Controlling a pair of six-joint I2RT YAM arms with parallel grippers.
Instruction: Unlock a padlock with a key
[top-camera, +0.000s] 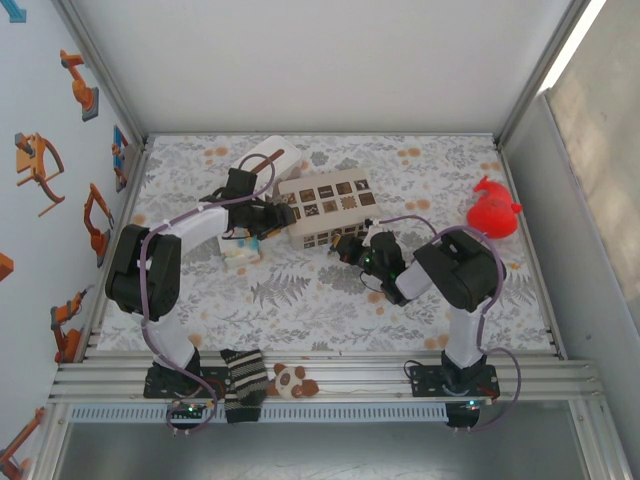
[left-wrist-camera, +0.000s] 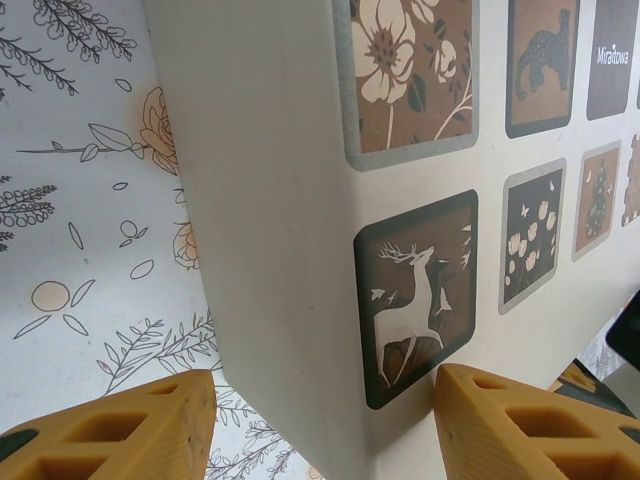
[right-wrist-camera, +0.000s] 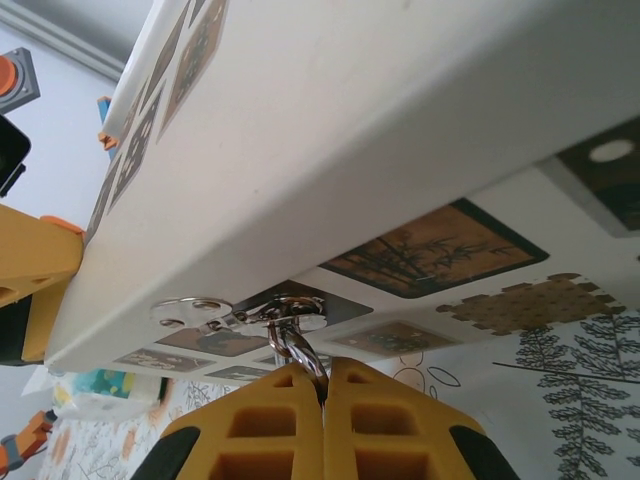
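Observation:
A beige box (top-camera: 325, 205) with picture tiles stands mid-table. A silver hasp (right-wrist-camera: 195, 310) is fixed on its side (right-wrist-camera: 330, 150). From the hasp hangs the padlock's silver shackle (right-wrist-camera: 295, 345). My right gripper (right-wrist-camera: 323, 385) is shut on that shackle, yellow fingertips pressed together; the padlock's brass body is hidden behind them. The key is out of view. From above, the right gripper (top-camera: 347, 246) sits at the box's front right. My left gripper (left-wrist-camera: 325, 425) is open and straddles the box's corner (left-wrist-camera: 300, 300), left finger (left-wrist-camera: 110, 425) clear of the wall. It is at the box's left end (top-camera: 277, 215).
A red toy (top-camera: 493, 210) lies at the far right. A small pale packet (top-camera: 243, 252) rests under the left arm and a white box (top-camera: 262, 160) behind it. A panda toy (top-camera: 291, 380) and a striped sock (top-camera: 243, 378) lie on the near rail.

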